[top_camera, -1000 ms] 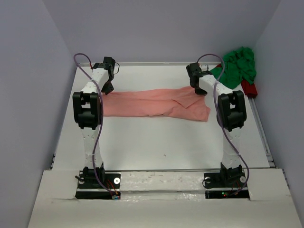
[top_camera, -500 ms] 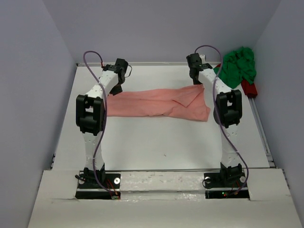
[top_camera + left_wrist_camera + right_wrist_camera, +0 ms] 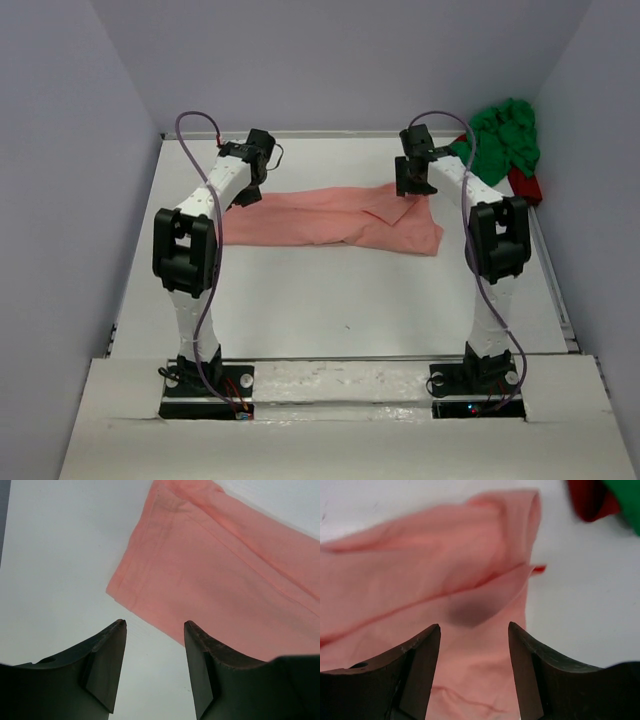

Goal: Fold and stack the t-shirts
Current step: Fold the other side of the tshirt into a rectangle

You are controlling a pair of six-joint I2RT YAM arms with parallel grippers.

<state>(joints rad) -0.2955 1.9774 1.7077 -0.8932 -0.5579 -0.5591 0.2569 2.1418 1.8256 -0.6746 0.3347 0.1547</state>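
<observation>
The salmon pink t-shirt [image 3: 330, 215] is lying folded into a long band across the far half of the table [image 3: 330, 300], running from 9 o'clock to 3 o'clock, with its 3 o'clock end wider and rumpled. The bright green t-shirt [image 3: 505, 140] is sitting bunched in the table's 1 o'clock corner, apart from the pink one, and a red item [image 3: 525, 185] is resting just beside it at its 5 o'clock. The left gripper [image 3: 155, 625] is hovering released over bare table just beside the band's 9 o'clock end, fingers spread and gripping nothing. The right gripper [image 3: 474, 626] is hanging released above the band's 3 o'clock end, fingers apart, with pink cloth showing below the gap and nothing pinched
</observation>
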